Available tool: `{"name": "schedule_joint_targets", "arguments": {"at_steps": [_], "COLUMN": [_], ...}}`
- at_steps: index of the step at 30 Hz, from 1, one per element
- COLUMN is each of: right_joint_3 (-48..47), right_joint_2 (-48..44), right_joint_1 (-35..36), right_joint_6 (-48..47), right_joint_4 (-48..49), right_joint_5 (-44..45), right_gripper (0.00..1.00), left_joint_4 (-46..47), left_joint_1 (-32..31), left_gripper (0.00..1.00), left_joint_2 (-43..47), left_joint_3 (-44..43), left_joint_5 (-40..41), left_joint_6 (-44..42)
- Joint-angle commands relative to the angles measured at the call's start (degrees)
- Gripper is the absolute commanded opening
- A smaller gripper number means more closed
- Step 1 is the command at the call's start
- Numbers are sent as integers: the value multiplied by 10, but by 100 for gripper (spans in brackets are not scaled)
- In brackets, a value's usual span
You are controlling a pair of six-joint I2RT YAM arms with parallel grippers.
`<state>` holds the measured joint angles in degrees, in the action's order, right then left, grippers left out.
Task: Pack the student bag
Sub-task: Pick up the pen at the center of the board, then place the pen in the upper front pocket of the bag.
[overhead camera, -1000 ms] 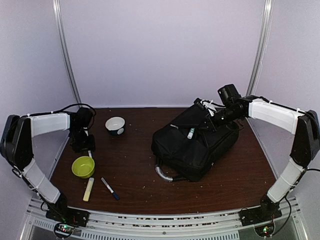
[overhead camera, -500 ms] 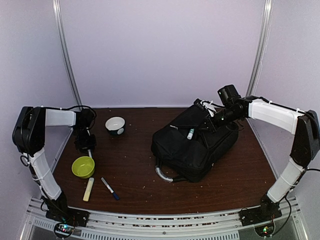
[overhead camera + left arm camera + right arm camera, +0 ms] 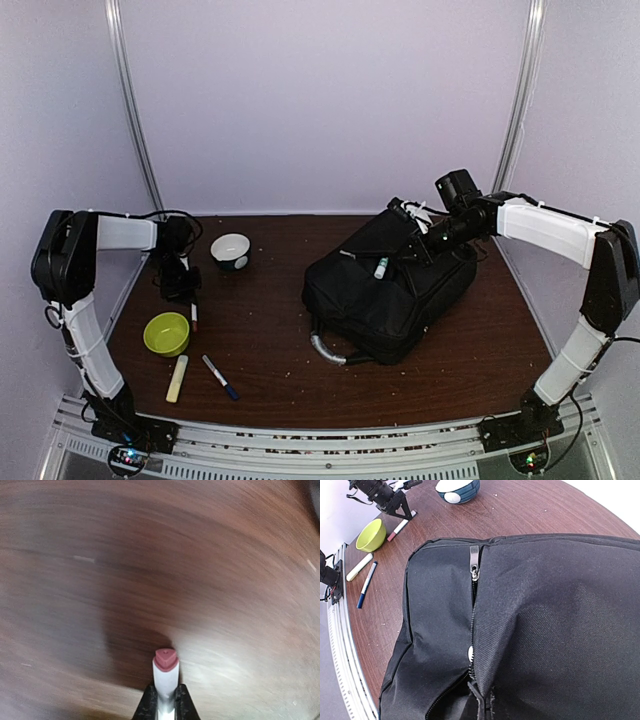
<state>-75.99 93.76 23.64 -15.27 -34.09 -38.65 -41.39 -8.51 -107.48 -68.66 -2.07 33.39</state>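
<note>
**Hazards: carrying the marker to the bag**

**State.** The left gripper (image 3: 165, 700) is pressed together on a white marker (image 3: 165, 672) with a dark red cap. It grips the barrel low, and the capped end sticks out over the table (image 3: 270, 330). The student bag (image 3: 390, 290) lies right of centre with its grey handle (image 3: 325, 350) toward the near edge. The right gripper (image 3: 412, 232) sits at the bag's zipper opening. Its fingers are closed, but whether they are pinching fabric cannot be told.

**Risks.**
- The hold is short and near one end, so the marker may pivot or slip out in a fast swing. The left wrist view is blurred.
- The zipper slit below the zipper pull (image 3: 474, 560) looks narrow. A white item (image 3: 381, 267) already pokes out of it, and a marker presented at an angle may catch on the teeth or knock that item loose.
- If the right gripper is not holding the opening apart, the soft fabric may sag closed.

**Surroundings.** A green bowl (image 3: 167, 333) sits just near of the left gripper, and a white-and-blue bowl (image 3: 231, 250) lies to its far right. A yellow stick (image 3: 177, 379) and a blue pen (image 3: 220, 377) lie near the front edge. The table between the gripper and the bag is bare, but a low sweep could clip either bowl.
</note>
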Motion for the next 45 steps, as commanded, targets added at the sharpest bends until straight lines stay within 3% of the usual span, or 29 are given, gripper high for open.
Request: {"name": "schedule_joint_targets", "arguments": {"at_steps": [1,9,16,20,30,45], "right_joint_3": [-9,-9,-7,-19,-38,-41], "right_joint_2": [-10,-11,-14,-7,-13,-14], "right_joint_1": [1,1,1,1,2,3], "right_joint_6": [-9,-7,-4,2,27,34], "right_joint_4": [25,25,27,23,25,29], "right_joint_5": [-45,-46,-47,-56,-63,-65], "right_gripper": [0,0,0,0,0,0], "left_joint_4": [15,16,33,95,130,112], "left_joint_1": [-81,-237,-318,-354,-404,-429], "left_gripper": [9,6,6,7,7,7], "left_joint_2": [7,-17,59,43,-144,-198], "left_joint_3": [-4,-73,-166,-244,-452,-436], "left_joint_5": [-51,-40,-40,-114,-198,-202], "left_joint_6": [-5,-4,-9,1,72,120]}}
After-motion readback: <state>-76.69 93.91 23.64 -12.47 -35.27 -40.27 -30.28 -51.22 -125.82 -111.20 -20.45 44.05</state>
